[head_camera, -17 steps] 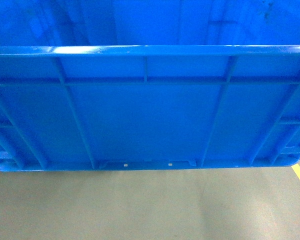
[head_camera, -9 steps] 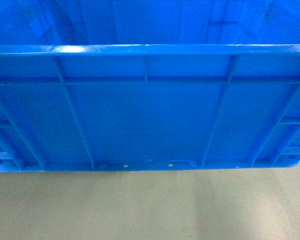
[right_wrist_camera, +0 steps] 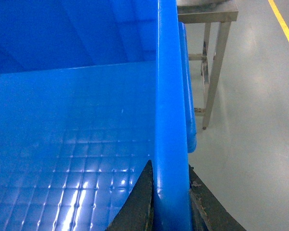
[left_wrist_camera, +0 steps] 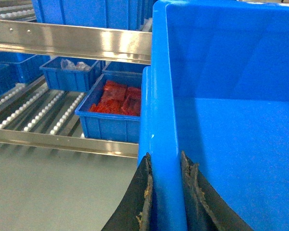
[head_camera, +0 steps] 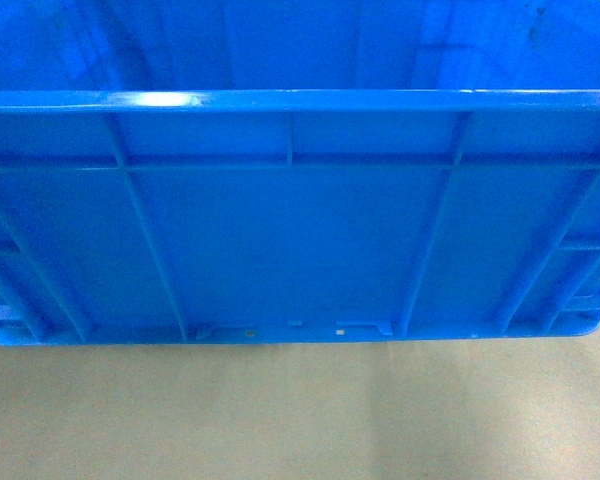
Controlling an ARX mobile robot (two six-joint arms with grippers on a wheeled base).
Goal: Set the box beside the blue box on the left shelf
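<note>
My left claw [left_wrist_camera: 164, 192] is clamped on the left rim of the box [head_camera: 300, 240], one dark finger [left_wrist_camera: 143, 197] outside the wall and the other inside, while my right claw [right_wrist_camera: 169, 197] pinches the right rim the same way, black fingers [right_wrist_camera: 139, 202] pressed on either side of the thick blue edge. From the head camera the box fills nearly the whole view, held off the grey floor [head_camera: 300, 410], its ribbed long side facing me and small notches showing along the bottom edge; its inside looks bare, with a gridded bottom seen from the right wrist. Beyond the left rim stands a shelf [left_wrist_camera: 72, 41] with steel rails and white roller tracks [left_wrist_camera: 33, 108], carrying a smaller blue bin [left_wrist_camera: 108, 125] of red packets [left_wrist_camera: 118, 98] and more blue bins [left_wrist_camera: 67, 77] behind it. Off to the right, past the box, are the legs of a metal table [right_wrist_camera: 214, 62] and a yellow floor line [right_wrist_camera: 284, 26].
</note>
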